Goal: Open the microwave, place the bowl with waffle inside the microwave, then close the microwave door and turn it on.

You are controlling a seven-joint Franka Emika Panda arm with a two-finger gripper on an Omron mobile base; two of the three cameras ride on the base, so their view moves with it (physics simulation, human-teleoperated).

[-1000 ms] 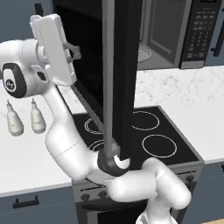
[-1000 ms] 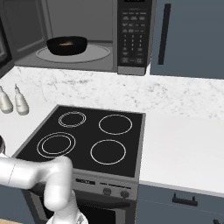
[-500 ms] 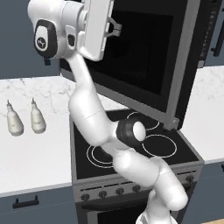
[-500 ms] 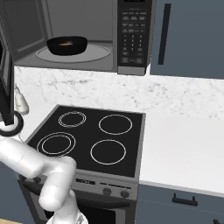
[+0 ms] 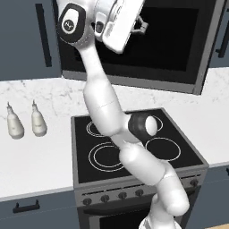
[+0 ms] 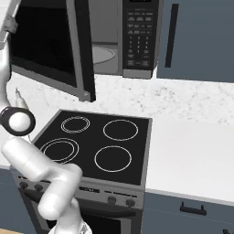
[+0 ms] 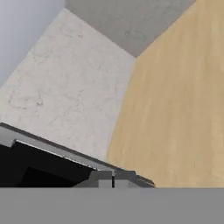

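Note:
The microwave (image 6: 139,36) hangs above the stove, and its door (image 5: 179,49) stands partly swung in over the cavity. From the right, the door (image 6: 43,41) covers the left of the cavity, and part of the grey turntable (image 6: 107,54) shows past its edge. The bowl and the waffle are hidden behind the door. My gripper (image 5: 141,26) is raised high with its fingers shut, its tips against the door's black glass. In the hand view the shut gripper (image 7: 113,178) sits over the door's dark edge, with nothing held.
The black stovetop (image 5: 134,147) lies below, and my arm rises over it. Two white bottles (image 5: 27,124) stand on the marble counter (image 6: 192,151) to the left. Blue-grey cabinets with black handles (image 6: 171,34) flank the microwave. Wooden floor (image 7: 175,96) shows beyond the counter.
The door has swung from wide open toward the cavity, with my arm rising and following it. The bowl seen inside earlier is now hidden behind the door.

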